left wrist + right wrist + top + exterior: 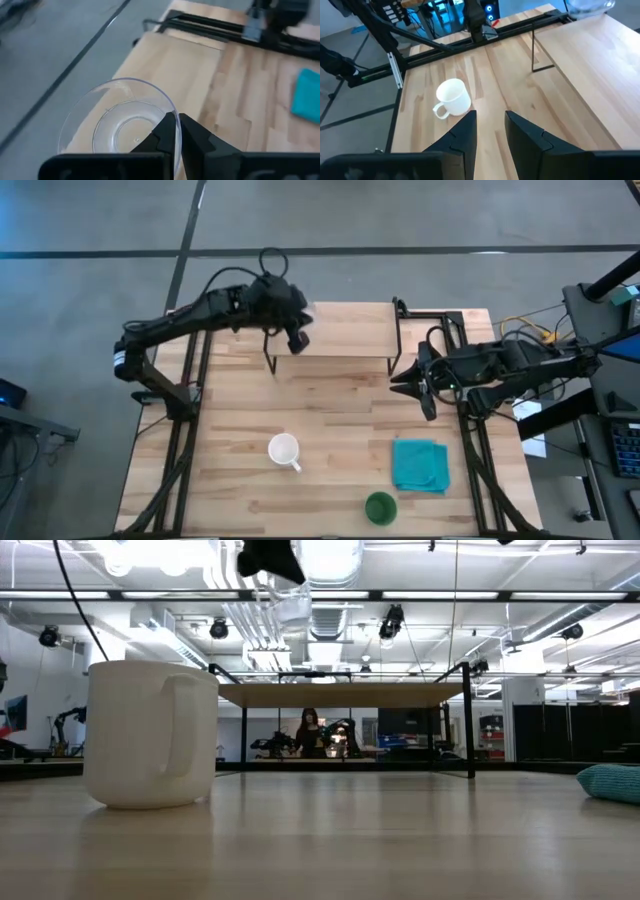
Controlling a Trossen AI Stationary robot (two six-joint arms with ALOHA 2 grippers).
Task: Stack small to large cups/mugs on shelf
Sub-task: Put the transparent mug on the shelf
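My left gripper (296,332) is shut on the small clear glass cup (120,125) and holds it over the left end of the shelf (345,330), a light-wood board on black legs. In the low view the glass cup (285,595) hangs well above the shelf (340,695). The white mug (284,450) stands upright on the table, handle toward the near right. The green cup (380,507) stands near the table's near edge. My right gripper (397,378) is open and hovers off the shelf's right end, touching nothing. My left gripper holds the glass cup by its rim wall (170,107), one finger (162,135) inside the cup and one finger (200,135) outside. The cup is upright with its mouth up and lifted clear of the shelf board below.
A teal folded cloth (420,465) lies on the table's right side, between the green cup and my right gripper. Bare tabletop (340,410) stretches between the shelf and the mug. A person (308,730) shows in the room far beyond the table.
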